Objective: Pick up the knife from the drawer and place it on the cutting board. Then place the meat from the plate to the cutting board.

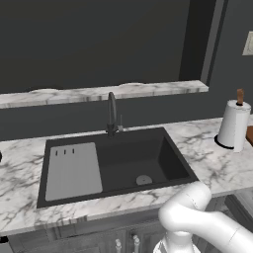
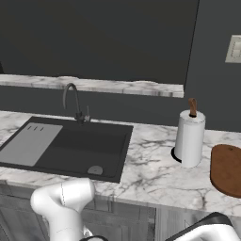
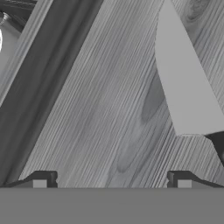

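The hand (image 3: 112,179), fingers wide apart, hovers over grey wood grain; the knife (image 3: 186,94) lies at upper right, blade pale.

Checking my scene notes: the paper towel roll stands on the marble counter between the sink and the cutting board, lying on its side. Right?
Not quite. The paper towel roll stands upright on its holder, as the right base view shows. It is indeed on the marble counter between the sink and the cutting board.

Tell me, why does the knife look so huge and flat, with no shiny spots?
In the hand view the camera sits close to the knife, so its pale blade looks huge; it is evenly grey, without glare or a clear shadow. In the right base view the paper towel roll has soft shading and everything looks sharp.
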Controlling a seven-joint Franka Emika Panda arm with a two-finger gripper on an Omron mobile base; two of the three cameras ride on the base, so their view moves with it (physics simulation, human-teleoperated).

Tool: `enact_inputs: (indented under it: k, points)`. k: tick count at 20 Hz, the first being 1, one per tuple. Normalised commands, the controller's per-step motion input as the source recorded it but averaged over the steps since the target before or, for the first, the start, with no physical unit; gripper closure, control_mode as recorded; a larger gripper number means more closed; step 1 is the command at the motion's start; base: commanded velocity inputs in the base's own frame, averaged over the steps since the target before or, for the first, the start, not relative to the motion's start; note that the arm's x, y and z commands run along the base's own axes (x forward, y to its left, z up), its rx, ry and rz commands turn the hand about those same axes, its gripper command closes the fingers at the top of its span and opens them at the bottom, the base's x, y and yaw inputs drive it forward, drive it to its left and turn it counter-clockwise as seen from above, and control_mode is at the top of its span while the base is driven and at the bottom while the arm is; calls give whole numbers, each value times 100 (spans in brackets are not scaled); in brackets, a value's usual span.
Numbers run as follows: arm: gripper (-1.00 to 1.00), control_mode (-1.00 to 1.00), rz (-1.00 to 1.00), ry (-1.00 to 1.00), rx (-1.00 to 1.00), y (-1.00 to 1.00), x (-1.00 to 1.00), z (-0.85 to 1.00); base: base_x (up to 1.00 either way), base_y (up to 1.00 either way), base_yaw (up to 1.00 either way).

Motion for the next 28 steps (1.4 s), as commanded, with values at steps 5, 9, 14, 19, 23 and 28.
enact_inputs:
  k: [5,9,14,19,23,28]
  points:
    - [-100,-100,0,0,-8,-1,21,-1,0,0,0]
    - [-100,-100,2,-1,-1,-12,19,-9,0,0,0]
    - [-100,-100,3,-1,0,-12,18,-12,0,0,0]
    - [-100,-100,6,0,0,-27,1,-7,0,0,0]
    - [-100,-100,5,0,0,-28,0,-4,0,0,0]
    - [-100,-100,5,0,0,-23,1,-6,0,0,0]
